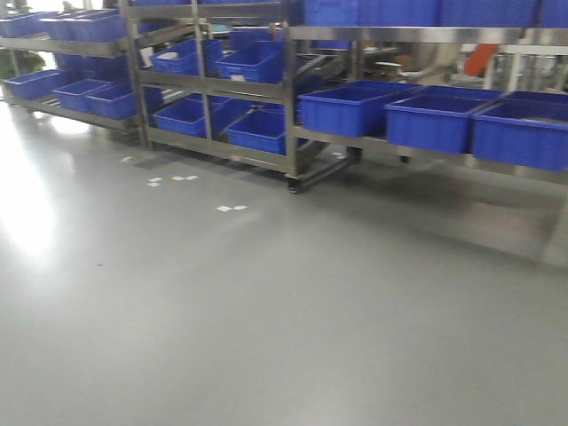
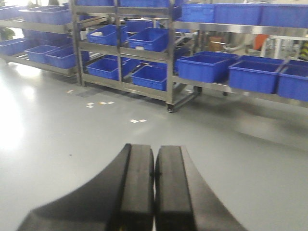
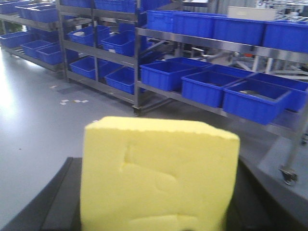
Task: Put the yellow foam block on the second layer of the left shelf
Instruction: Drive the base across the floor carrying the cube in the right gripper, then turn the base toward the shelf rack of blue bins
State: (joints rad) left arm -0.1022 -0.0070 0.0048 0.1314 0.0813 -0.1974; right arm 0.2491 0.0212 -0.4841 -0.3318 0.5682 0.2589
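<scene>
While the right end effector (image 3: 154, 202) clamps the yellow foam block (image 3: 159, 173) between its dark fingers (image 3: 50, 207), the block fills the lower middle of the right wrist view and hides what sits low ahead. Left end effector (image 2: 154, 185) is closed flat, pads touching, nothing in it.

Risks, my read:
- Foam is soft and creases show on the facing side. Too much squeeze deforms it; too little and a base jolt could slip it.
- The middle rack (image 1: 209, 89) has blue bins (image 1: 257, 62) packed on its second layer. The block may catch a bin rim or a steel upright going in.
- Can't tell for sure which rack counts as "left". The far-left rack (image 1: 53, 106) is my guess; a wrong pick means the wrong shelf.
- Views are soft, so judging the shelf edge is poor.

Room:
- Grey floor (image 1: 266, 311) is wide open up to the racks, with only small tape marks (image 1: 231, 208) on it.
- A caster (image 1: 293, 185) juts out at the middle rack's foot, so keep the base off it.
- Gaps above the bins look tight.
</scene>
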